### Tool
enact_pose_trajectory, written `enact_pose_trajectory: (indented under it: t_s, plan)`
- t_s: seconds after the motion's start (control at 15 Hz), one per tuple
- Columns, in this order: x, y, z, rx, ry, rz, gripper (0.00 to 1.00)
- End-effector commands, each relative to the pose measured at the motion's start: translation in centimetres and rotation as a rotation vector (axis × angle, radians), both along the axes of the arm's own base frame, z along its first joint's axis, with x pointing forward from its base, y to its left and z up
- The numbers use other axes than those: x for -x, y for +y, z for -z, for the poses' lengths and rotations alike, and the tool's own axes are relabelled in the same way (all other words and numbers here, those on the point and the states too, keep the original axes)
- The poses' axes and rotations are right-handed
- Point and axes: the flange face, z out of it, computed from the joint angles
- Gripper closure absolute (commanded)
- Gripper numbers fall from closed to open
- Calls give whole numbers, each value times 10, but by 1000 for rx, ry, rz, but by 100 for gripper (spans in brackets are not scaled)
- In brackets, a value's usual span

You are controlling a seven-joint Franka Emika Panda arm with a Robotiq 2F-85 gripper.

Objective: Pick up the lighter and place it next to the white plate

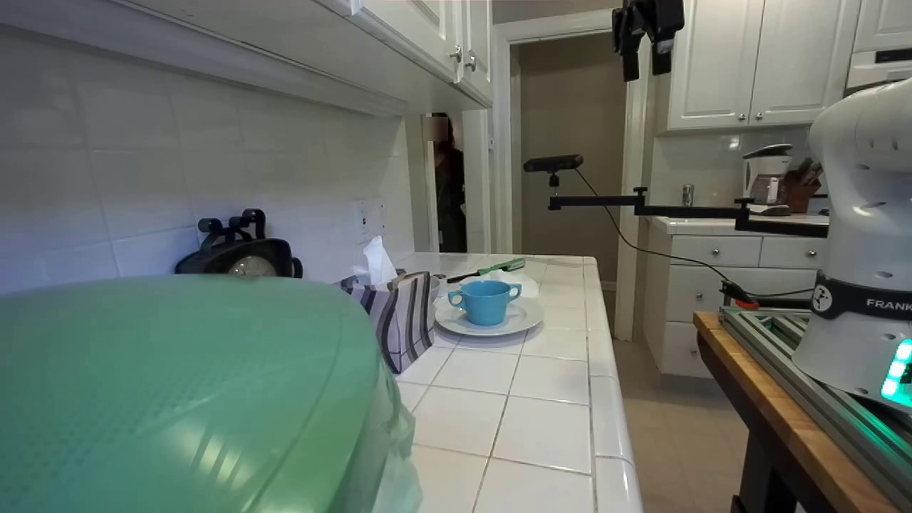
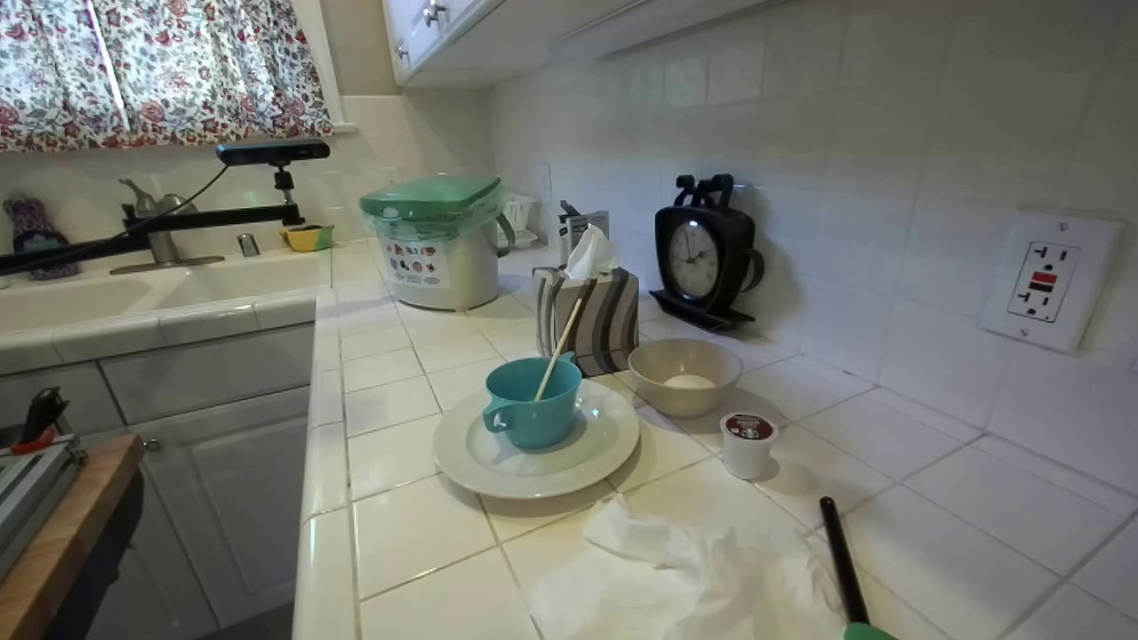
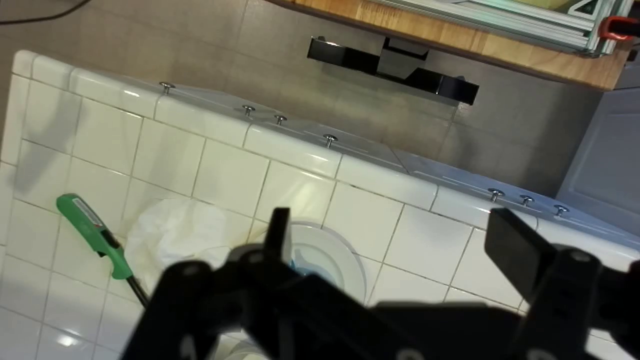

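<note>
Gripper (image 3: 392, 237): is occupying the lower edge of the wrist view, its jaws standing wide apart; in an exterior view the gripper (image 1: 647, 70) is hanging at the upper right of the frame, pointing downward.
Utility lighter (image 3: 95, 232): is lying on the tiled countertop (image 3: 365, 215) at the left of the wrist view, its green handle toward the upper left, its black barrel pointing lower right.
White plate (image 2: 591, 462): is resting flat just below the centre of the frame in both exterior views; in the wrist view the gripper is partly covering it.
Light-blue cup (image 2: 533, 422): is standing upright on the white plate, a pale stick (image 2: 560, 345) leaning inside it.
Crumpled white sheet (image 3: 175, 230): is lying between plate and lighter; contact with the lighter cannot be told.
Bowl (image 2: 671, 400) and coffee pod (image 2: 745, 453): are standing right of the plate in an exterior view.
Striped tissue box (image 2: 613, 316): is standing above the plate in that frame, an analog clock (image 2: 693, 258) to its upper right.
</note>
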Motion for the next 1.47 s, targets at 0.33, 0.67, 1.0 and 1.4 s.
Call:
enact_pose_trajectory:
  t_s: [0.33, 0.67, 1.0, 1.4]
  plan:
    - [0, 0, -1, 0, 1, 0, 0]
    - [0, 0, -1, 0, 1, 0, 0]
    - [-25, -8, 54, 3, 77, -78, 0]
    - [-90, -51, 121, 38, 4, -115, 0]
